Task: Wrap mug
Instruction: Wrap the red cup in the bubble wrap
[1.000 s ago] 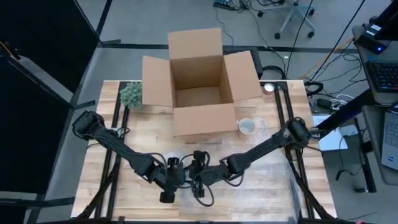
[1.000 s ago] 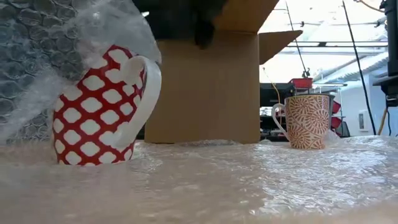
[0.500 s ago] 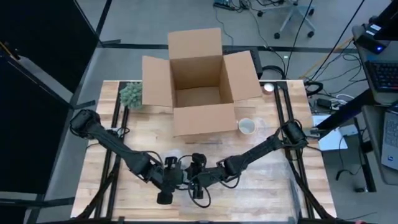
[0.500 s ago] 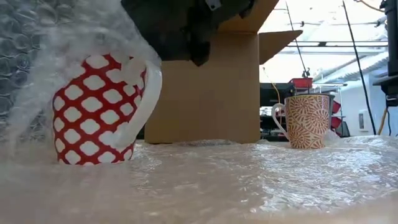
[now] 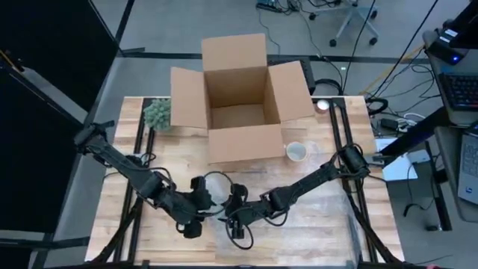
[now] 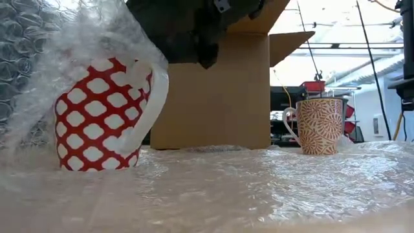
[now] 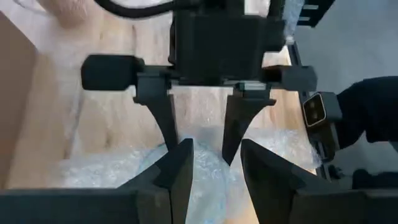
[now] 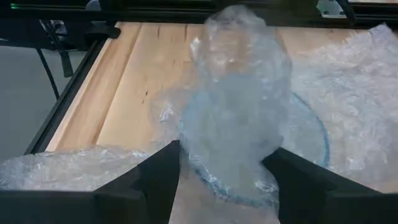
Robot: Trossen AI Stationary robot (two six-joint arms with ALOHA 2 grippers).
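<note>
on bubble wrap (image 6: 259, 181), red mug (image 6: 97, 116) stands upright, handle toward box (image 6: 213, 90).

Red-and-white mug (image 6: 103, 116) upright, bubble wrap (image 6: 71, 39) draped over it.

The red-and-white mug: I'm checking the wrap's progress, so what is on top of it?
Bubble wrap is draped over the top and far side of the red-and-white mug. Its patterned front and handle are bare; the rim and opening are hidden.
</note>
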